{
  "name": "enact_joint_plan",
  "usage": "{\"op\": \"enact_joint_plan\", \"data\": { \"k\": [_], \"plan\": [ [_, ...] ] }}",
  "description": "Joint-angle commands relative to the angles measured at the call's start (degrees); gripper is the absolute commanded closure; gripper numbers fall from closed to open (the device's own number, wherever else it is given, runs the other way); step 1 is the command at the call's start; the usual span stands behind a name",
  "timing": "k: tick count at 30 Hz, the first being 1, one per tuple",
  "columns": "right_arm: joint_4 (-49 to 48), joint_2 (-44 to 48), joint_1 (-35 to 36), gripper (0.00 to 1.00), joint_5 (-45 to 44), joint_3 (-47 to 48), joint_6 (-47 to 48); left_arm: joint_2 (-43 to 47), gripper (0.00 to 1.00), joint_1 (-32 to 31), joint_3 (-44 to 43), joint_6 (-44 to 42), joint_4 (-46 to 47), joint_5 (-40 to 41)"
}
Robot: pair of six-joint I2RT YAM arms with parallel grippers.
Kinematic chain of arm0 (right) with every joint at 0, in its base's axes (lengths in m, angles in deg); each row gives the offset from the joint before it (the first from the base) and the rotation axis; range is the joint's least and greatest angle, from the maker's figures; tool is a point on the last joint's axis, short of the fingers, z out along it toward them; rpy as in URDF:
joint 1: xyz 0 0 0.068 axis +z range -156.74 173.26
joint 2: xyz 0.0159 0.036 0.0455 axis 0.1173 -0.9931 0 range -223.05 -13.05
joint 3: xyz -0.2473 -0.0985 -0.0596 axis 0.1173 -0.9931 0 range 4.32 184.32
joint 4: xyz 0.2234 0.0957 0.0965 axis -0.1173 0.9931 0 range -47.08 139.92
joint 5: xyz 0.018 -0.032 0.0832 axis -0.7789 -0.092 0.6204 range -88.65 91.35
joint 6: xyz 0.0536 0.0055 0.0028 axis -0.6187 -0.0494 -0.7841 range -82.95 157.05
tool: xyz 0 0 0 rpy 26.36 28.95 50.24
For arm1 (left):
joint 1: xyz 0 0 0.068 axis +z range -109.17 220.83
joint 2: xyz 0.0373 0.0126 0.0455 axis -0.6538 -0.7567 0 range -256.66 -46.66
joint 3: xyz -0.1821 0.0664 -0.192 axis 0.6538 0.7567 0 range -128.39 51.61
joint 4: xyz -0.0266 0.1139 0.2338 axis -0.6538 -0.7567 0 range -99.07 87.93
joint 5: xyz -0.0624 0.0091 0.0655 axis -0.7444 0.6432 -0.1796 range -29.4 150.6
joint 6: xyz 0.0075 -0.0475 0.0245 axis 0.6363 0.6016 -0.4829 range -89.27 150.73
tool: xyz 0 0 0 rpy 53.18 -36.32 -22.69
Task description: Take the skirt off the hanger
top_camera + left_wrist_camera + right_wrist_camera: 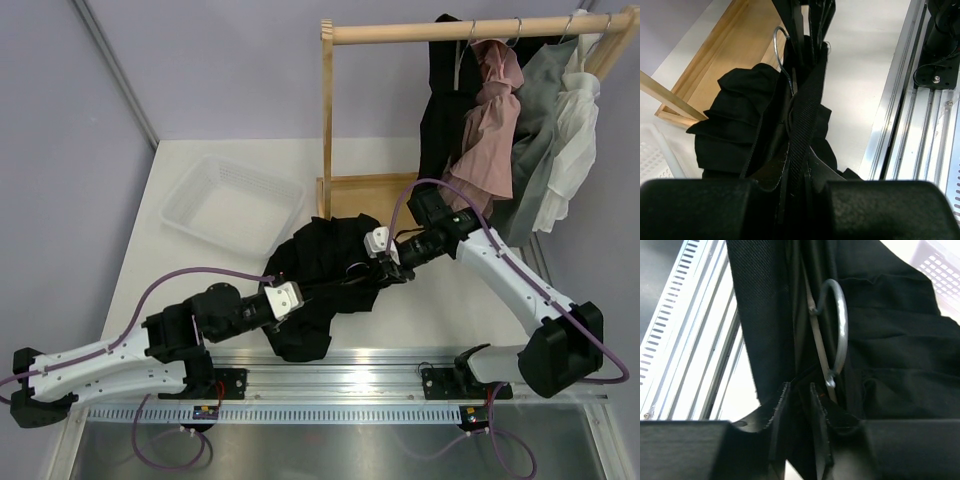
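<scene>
The black skirt [320,275] hangs bunched between my two grippers. My left gripper [300,293] is shut on its ribbed waistband [802,120], which runs taut toward the right gripper. My right gripper [385,265] is opening at the base of the hanger's metal hook [840,325]. The hanger's grey body is mostly hidden under black cloth. In the left wrist view the hook [780,50] sticks out of the folds beyond my left gripper [796,152]. In the right wrist view my right gripper [799,387] has dark material between narrowly spaced fingers.
A white basket [235,205] stands at the back left. The wooden rack base [365,190] lies just behind the skirt. Its rail [470,30] bears black [445,100], pink [490,120], grey [540,130] and white [575,130] clothes. An aluminium rail [400,365] runs along the near edge.
</scene>
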Motion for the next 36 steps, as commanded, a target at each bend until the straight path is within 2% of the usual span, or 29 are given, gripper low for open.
{"op": "enact_joint_plan", "data": {
  "k": [1, 4, 10, 20, 22, 23, 29, 30, 34, 36],
  "plan": [
    [-4.2, 0.3, 2.2, 0.69, -0.9, -1.4, -0.9, 1.4, 1.00, -0.2, -3.7, -0.8, 6.4, -0.2],
    [-7.7, 0.3, 3.8, 0.60, -1.6, -2.7, -3.3, 1.4, 1.00, -0.3, -3.8, -0.9, 6.9, -0.3],
    [-14.8, -0.3, 5.4, 0.49, -3.3, -4.4, -7.9, 2.0, 1.00, -0.3, -4.1, -0.3, 7.3, -0.3],
    [-18.7, -3.1, 9.3, 0.47, -3.8, -5.1, -11.6, 3.0, 1.00, -0.3, -3.2, 0.7, 9.4, 0.0],
    [-19.6, -4.0, 10.0, 0.51, -3.2, -4.9, -12.6, 3.1, 1.00, -0.3, -3.0, 0.9, 10.1, 0.3],
    [-19.3, -4.2, 10.0, 0.62, -2.5, -4.5, -12.9, 3.3, 1.00, -0.3, -2.9, 1.0, 10.3, 0.4],
    [-16.0, -4.4, 9.9, 0.96, -2.7, -2.7, -12.3, 4.3, 1.00, -0.3, -1.9, 1.5, 10.2, 1.0],
    [-15.6, -3.7, 9.9, 0.99, -2.9, -2.4, -12.2, 4.8, 1.00, -0.3, -1.6, 1.6, 9.9, 1.1],
    [-14.2, -0.7, 9.6, 1.00, -6.4, -2.0, -12.5, 5.3, 1.00, -0.3, -1.3, 1.6, 7.4, 1.2],
    [-13.8, 1.6, 8.8, 1.00, -9.6, -1.9, -12.6, 5.3, 0.96, -0.3, -1.5, 2.1, 5.0, 1.8]
  ]
}}
